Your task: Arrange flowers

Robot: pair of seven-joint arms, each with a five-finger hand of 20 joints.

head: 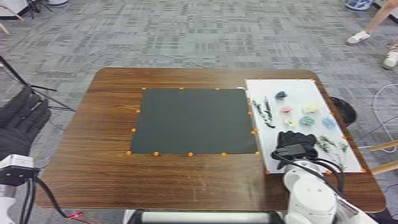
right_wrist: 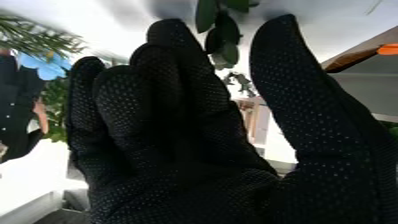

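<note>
In the head view my right hand [head: 295, 144] is over the lower part of the white sheet [head: 286, 90], below the loose flower heads. These include a dark one [head: 281, 95], a pink one [head: 286, 109] and a pale blue one [head: 329, 123]. Dark leafy stems [head: 266, 114] lie along the sheet's left side, and green sprigs [head: 333, 145] lie right of the hand. My left hand [head: 19, 122] is off the table's left side, fingers straight. In the right wrist view the right hand [right_wrist: 178, 150] has its fingers partly curled, holding nothing; green leaves [right_wrist: 222, 37] show beyond its fingertips.
A dark grey mat [head: 194, 121] with orange markers round its edge lies mid-table [head: 89, 175]. A black round bin [head: 343, 111] stands beyond the right edge. A black stand [head: 35, 87] is at the far left.
</note>
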